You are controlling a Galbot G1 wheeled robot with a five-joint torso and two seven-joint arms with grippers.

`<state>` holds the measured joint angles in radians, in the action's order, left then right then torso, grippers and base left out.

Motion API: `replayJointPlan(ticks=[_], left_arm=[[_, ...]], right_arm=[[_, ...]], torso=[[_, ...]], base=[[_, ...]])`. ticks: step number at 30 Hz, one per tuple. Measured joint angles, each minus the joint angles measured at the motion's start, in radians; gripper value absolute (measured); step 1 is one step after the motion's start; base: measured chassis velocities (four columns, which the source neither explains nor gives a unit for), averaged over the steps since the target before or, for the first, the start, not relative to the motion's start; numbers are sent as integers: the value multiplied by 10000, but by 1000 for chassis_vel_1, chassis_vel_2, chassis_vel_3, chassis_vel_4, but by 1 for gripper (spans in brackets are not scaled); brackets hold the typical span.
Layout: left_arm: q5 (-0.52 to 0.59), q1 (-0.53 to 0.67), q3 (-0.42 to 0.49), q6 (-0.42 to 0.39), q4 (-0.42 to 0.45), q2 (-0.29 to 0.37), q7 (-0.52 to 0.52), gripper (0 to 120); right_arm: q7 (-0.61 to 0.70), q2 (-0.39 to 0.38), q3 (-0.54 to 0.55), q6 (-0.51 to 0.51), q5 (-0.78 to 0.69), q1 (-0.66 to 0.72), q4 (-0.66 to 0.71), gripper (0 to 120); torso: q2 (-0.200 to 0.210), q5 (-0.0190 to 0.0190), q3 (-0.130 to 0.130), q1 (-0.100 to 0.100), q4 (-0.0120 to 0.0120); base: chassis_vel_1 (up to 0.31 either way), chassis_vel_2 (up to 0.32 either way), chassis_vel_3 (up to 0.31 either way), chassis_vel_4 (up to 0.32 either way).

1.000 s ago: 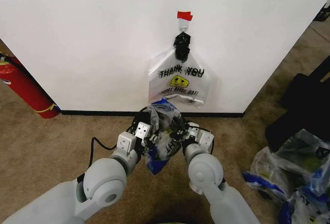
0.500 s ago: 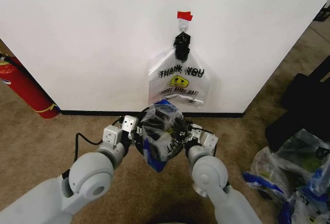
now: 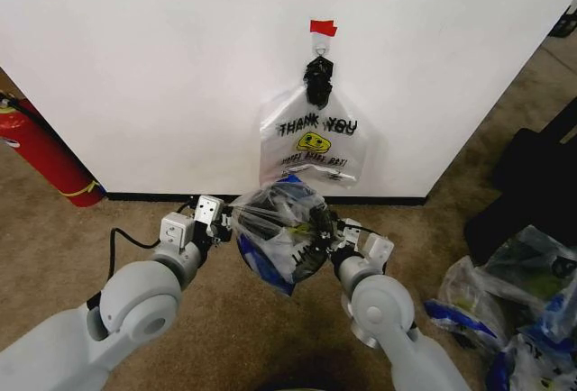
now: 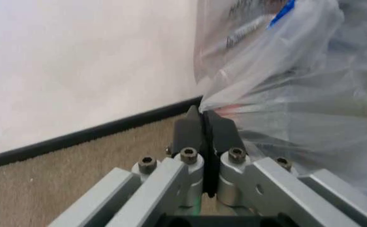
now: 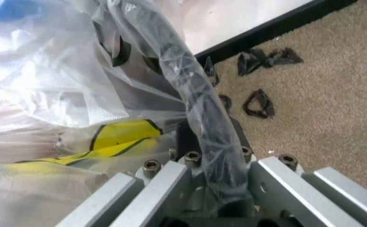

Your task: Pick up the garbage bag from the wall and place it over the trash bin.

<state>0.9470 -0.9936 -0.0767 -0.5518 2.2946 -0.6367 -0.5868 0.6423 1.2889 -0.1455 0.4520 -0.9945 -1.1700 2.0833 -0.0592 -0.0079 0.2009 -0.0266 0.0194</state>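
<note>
Garbage bag (image 3: 279, 238) stretched below THANK YOU bag (image 3: 313, 139) | left hand (image 3: 219, 220) clamped on its edge | right hand (image 3: 332, 240) gripping bag-covered trash bin rim (image 5: 202, 123)

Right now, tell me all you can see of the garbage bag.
The garbage bag is thin, crinkly clear plastic with blue patches. It is stretched open between the two grippers, low in front of the wall, over the carpet. The left gripper is shut on one edge of it. The right gripper is at the other side, where the film wraps a dark rim. Behind it on the wall hangs a THANK YOU bag.
</note>
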Motion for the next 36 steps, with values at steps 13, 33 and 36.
replayJointPlan(ticks=[13, 33, 36], left_arm=[[-958, -834, 76, 599, -770, -2, 798, 0], [-729, -2305, -1160, 1496, 1085, -760, -1015, 43], [-752, -2718, -1380, 1764, 1500, -850, -1107, 56]], right_arm=[[-1525, -345, -672, -617, -822, -577, 402, 0], [-414, 600, -1008, -999, -721, -48, -368, 0], [-307, 655, -1116, -1034, -723, -12, -438, 0]], torso=[[0, 0, 0, 0, -3], [0, -1, 0, 0, -3], [0, -1, 0, 0, -3]], base=[[0, 0, 0, 0], [0, 0, 0, 0], [0, 0, 0, 0]])
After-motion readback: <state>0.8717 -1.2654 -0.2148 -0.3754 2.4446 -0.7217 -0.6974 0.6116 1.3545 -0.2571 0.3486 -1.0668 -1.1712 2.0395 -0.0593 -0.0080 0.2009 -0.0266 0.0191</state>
